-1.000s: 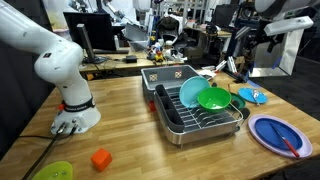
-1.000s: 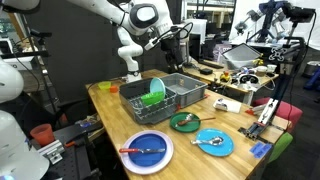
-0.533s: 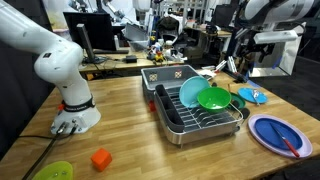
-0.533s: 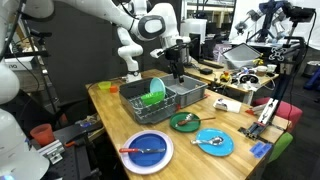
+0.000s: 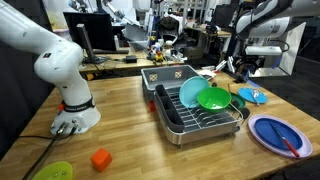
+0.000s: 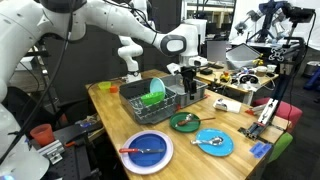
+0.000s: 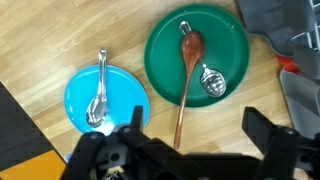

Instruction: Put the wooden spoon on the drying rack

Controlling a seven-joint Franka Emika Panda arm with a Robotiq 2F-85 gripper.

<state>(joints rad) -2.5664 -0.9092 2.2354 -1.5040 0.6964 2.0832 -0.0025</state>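
The wooden spoon (image 7: 186,80) lies with its dark bowl on a green plate (image 7: 225,35) and its handle reaching off the rim onto the table. A metal spoon (image 7: 210,80) lies beside it on the same plate. My gripper (image 7: 196,135) is open and empty, hovering above the handle's end with one finger on each side. In an exterior view the gripper (image 6: 190,85) hangs above the green plate (image 6: 185,122), next to the drying rack (image 6: 165,100). The rack (image 5: 195,118) holds a green bowl (image 5: 212,98) and a light blue dish (image 5: 190,92).
A light blue plate (image 7: 105,100) with a metal spoon sits beside the green one. A dark blue plate (image 6: 148,150) holds a red-orange utensil. An orange block (image 5: 100,158) and a lime bowl (image 5: 52,172) sit near the table's front. Cluttered benches stand behind.
The arm has shifted a little toward the green plate and come lower. The gripper stays open and nothing on the table has moved.
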